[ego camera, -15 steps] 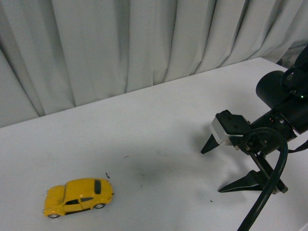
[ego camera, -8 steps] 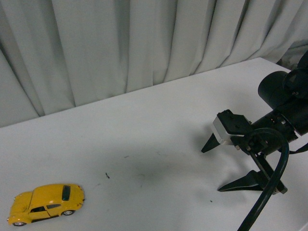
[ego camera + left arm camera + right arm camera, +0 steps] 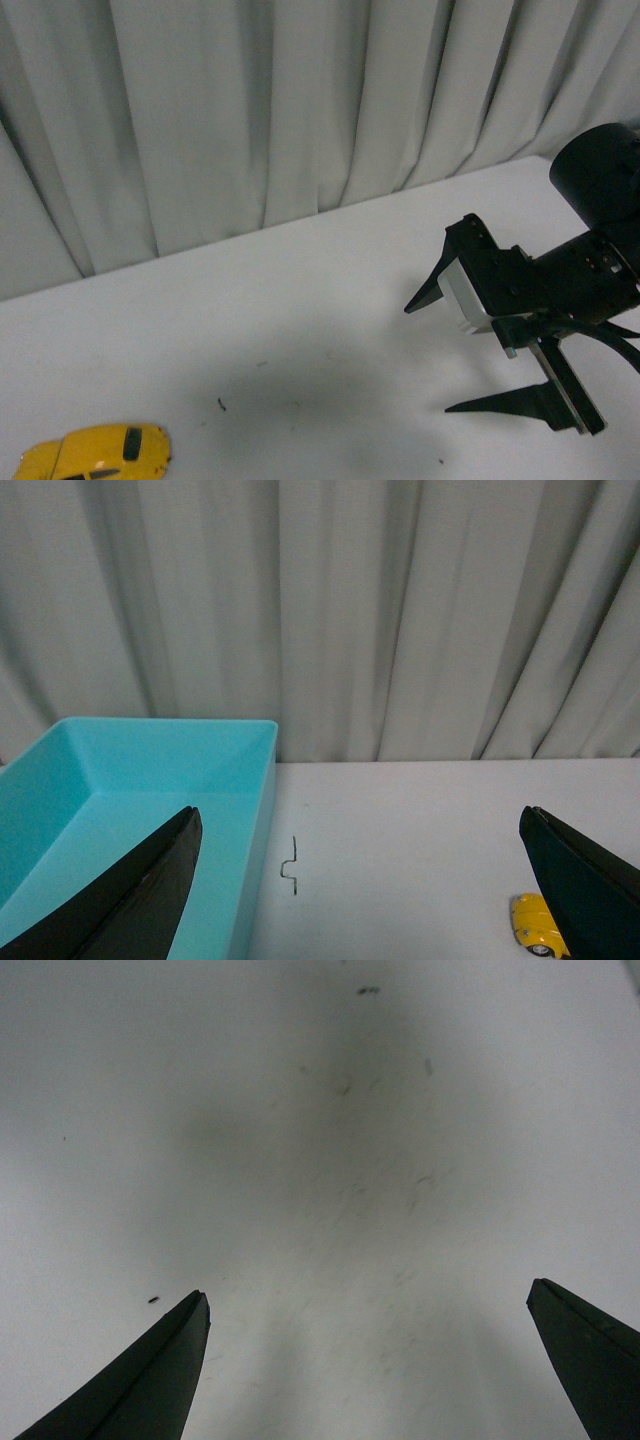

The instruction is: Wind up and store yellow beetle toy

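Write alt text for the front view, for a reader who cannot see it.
A yellow beetle toy sits on a white table at the lower left, partly cut off. The right gripper hovers open at right; grey curtain behind.

Yellow beetle toy (image 3: 92, 456): bottom edge of front view cuts off wheels and lower body, nose almost at corner. From left wrist view only one end shows, rest hidden behind dark finger (image 3: 590, 900) of left gripper (image 3: 357, 815). Teal bin (image 3: 150, 770): near side out of frame, floor partly behind other finger. Right gripper (image 3: 429, 358): arm behind it runs off right edge; its own wrist view catches only two fingertips, roots cut off. Dark specks (image 3: 220, 404) on table (image 3: 330, 290) and small bent mark (image 3: 292, 865): too small to tell.
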